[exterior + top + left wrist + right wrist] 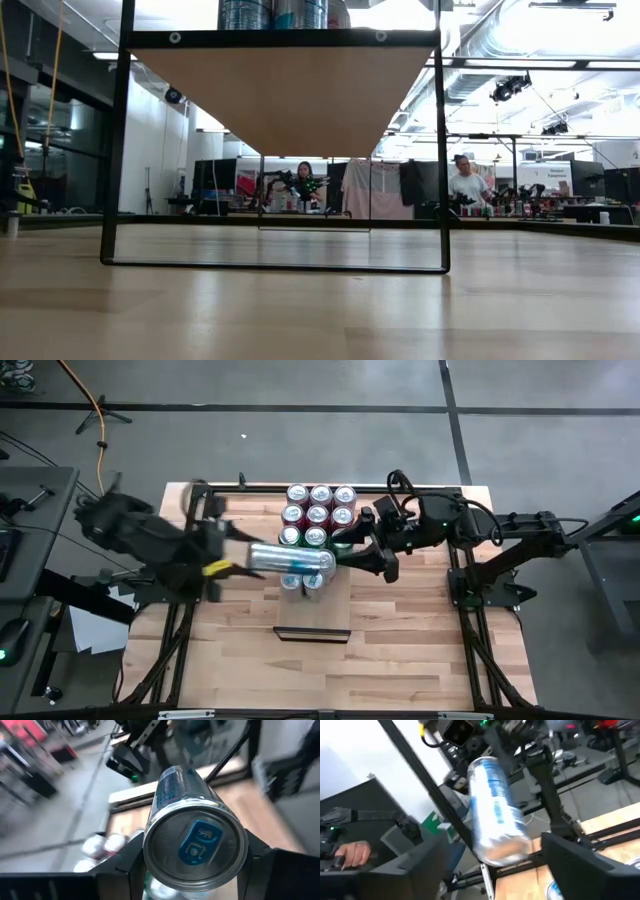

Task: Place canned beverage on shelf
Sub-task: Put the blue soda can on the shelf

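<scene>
High: silver can (290, 557) lies sideways above shelf (312, 600), long axis running L gripper (240, 563) to R gripper (372, 563). L clamps its near end; R sits at far end, fingers spread, not gripping.
Low: shelf board (290, 100) seen from below, standing cans (272, 14) on top.
L wrist: can top (196, 847) faces cam, between fingers (122, 865).
R wrist: can (495, 810) between parted fingers (585, 865), pointing away.

High cam straight down; low cam table-level under shelf (285, 95); both wrist cams close on can (192, 820).
</scene>
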